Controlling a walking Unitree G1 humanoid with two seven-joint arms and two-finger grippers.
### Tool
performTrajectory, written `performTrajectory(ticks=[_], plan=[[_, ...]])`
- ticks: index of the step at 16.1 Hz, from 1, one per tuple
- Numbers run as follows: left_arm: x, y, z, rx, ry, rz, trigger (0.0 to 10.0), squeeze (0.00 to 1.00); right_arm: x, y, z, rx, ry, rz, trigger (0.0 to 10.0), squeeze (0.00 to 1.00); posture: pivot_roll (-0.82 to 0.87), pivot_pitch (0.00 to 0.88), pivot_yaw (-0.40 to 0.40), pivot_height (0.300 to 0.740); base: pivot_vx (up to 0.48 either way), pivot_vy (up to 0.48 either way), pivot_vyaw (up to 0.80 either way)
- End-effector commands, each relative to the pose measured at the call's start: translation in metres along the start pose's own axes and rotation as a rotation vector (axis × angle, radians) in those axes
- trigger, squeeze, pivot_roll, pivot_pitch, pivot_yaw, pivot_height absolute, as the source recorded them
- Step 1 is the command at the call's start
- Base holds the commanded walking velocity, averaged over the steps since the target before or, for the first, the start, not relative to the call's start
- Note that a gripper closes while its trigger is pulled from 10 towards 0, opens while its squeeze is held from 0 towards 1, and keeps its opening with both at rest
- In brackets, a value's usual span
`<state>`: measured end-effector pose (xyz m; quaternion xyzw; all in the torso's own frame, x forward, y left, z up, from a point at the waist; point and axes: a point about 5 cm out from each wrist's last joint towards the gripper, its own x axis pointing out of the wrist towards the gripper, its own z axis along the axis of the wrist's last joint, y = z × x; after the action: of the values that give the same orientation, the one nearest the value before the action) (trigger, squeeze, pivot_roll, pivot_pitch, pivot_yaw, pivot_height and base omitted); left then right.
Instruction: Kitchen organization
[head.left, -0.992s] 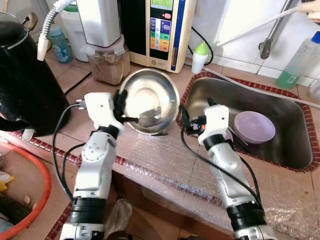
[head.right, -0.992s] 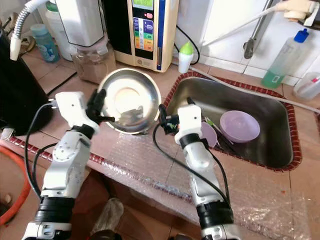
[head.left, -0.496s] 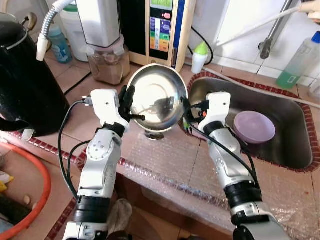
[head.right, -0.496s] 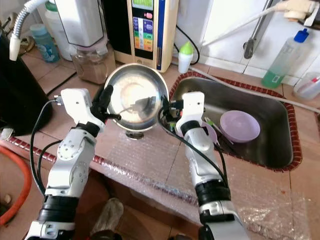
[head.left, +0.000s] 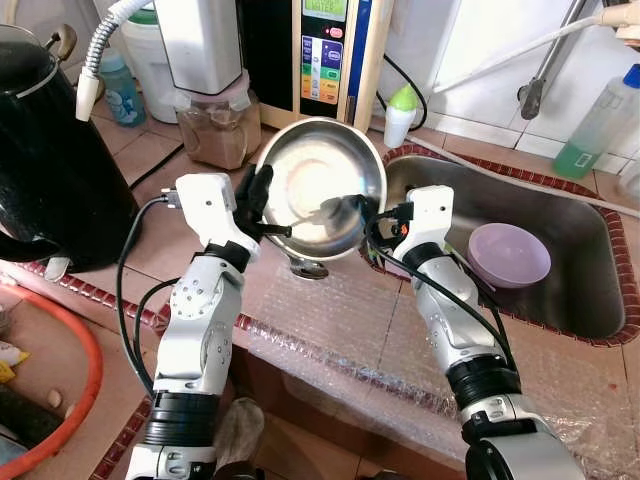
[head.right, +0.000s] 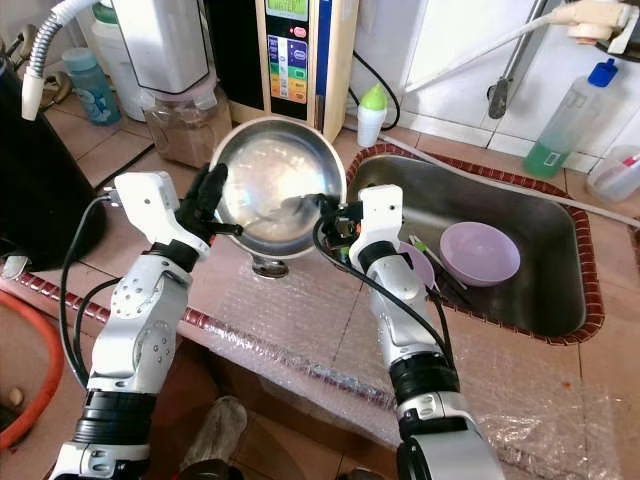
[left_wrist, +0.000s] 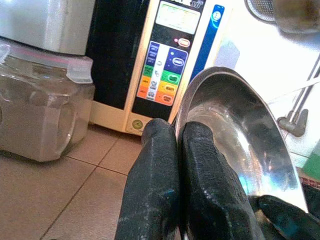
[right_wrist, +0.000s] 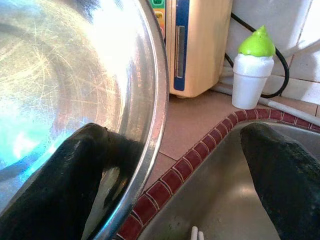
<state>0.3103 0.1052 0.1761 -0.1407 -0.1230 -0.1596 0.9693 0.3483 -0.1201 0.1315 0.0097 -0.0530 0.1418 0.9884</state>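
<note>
From the head camera I see the tiled desk (head.left: 140, 255) with the sink (head.left: 590, 300) set into its right side. One steel bowl (head.left: 320, 185) is held up off the desk, tilted on edge between my two grippers, in front of the water purifier (head.left: 330, 60). One purple bowl (head.left: 508, 253) sits in the sink.

The left gripper (head.left: 262, 205) is clamped on the steel bowl's left rim; its wrist camera shows what the head view cannot, both black fingers (left_wrist: 165, 185) pressed together with the rim pinched between them. The right gripper (head.left: 372, 222) is at the bowl's right rim. Its wrist camera shows the fingers spread wide, one finger (right_wrist: 65, 190) lying against the inside of the bowl, the other well apart over the sink, so it grips nothing. That view also gives a small green-capped bottle (right_wrist: 254, 67) beside the purifier.

A second ago the steel bowl was already held up, but lower; now it is raised and shifted towards the sink.
</note>
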Motion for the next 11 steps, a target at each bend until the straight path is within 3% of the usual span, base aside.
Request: performTrajectory(ticks=[1,2,8,9,11], plan=[[0.0048,-0.0092,0.0128,-0.017,-0.050,-0.056,0.0,0.00,0.0038,-0.0038,0.0045,0.014,-0.017,0.001,1.8,0.00,0.05,0.000,-0.022,0.740,0.000,0.000,0.00],[0.0047,-0.0098,0.0134,-0.019,-0.052,-0.062,0.0,0.00,0.0044,-0.0049,0.0054,0.046,-0.018,0.001,0.0,0.00,0.04,0.000,-0.020,0.740,0.000,0.000,0.00],[0.0066,-0.0114,0.0120,-0.033,-0.041,-0.078,0.0,0.00,0.0063,-0.0080,0.0034,0.243,0.010,0.034,0.0,0.00,0.03,0.000,-0.014,0.740,0.000,0.000,0.00],[0.0068,-0.0120,0.0118,-0.037,-0.039,-0.080,0.0,0.00,0.0065,-0.0053,0.0019,0.347,0.027,0.058,0.0,0.00,0.03,0.000,-0.014,0.740,0.000,0.000,0.00],[0.0073,-0.0127,0.0116,-0.040,-0.037,-0.082,0.0,0.00,0.0050,0.0000,0.0006,0.384,0.043,0.126,0.0,0.00,0.03,0.000,-0.014,0.740,0.000,0.000,0.00]])
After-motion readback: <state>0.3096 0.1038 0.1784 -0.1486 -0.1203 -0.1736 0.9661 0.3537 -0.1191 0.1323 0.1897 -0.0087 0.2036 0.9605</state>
